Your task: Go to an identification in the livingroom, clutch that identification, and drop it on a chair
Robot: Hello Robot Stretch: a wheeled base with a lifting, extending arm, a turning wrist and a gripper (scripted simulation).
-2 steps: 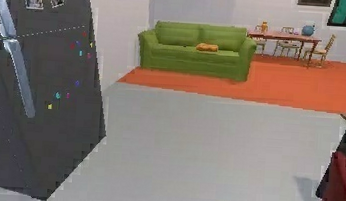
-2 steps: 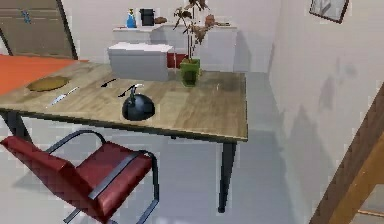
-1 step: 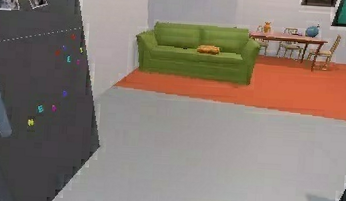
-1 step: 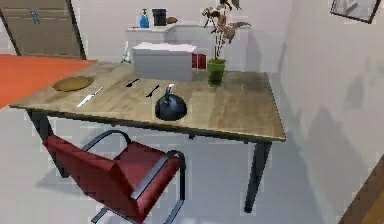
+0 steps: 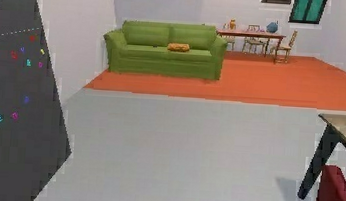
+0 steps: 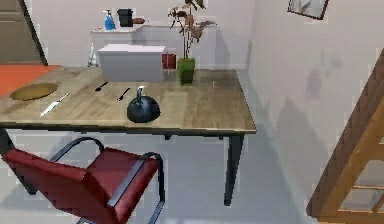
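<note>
Red chair at wooden table with potted plant, green sofa far ahead (jaws' state indiscernible).

A chair stands before the table.

The long wooden desk with dark legs bears a green-potted plant, a dark domed object, a flat tan plate and thin utensils.
</note>
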